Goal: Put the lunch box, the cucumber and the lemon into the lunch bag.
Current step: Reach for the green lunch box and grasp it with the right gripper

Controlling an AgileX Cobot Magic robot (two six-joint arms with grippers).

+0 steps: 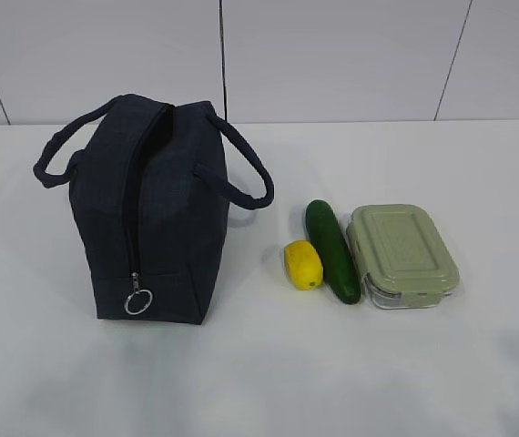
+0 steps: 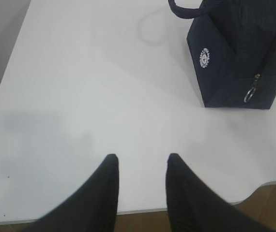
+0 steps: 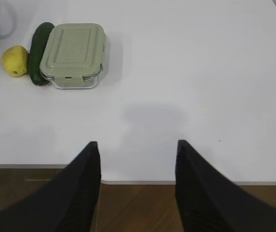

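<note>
Hovering over the white table (image 1: 259,382) with both my grippers apart and empty.

My left gripper (image 2: 142,166) hangs at the bottom of its wrist view, the navy lunch bag (image 1: 155,214) upper right there (ring pull (image 1: 137,301) low on its end). My right gripper (image 3: 137,150) gapes wider; upper left of its view lie the lemon (image 3: 15,61), cucumber (image 3: 39,52) and green-lidded lunch box (image 3: 73,54), side by side, right of the bag in the exterior view.
</note>
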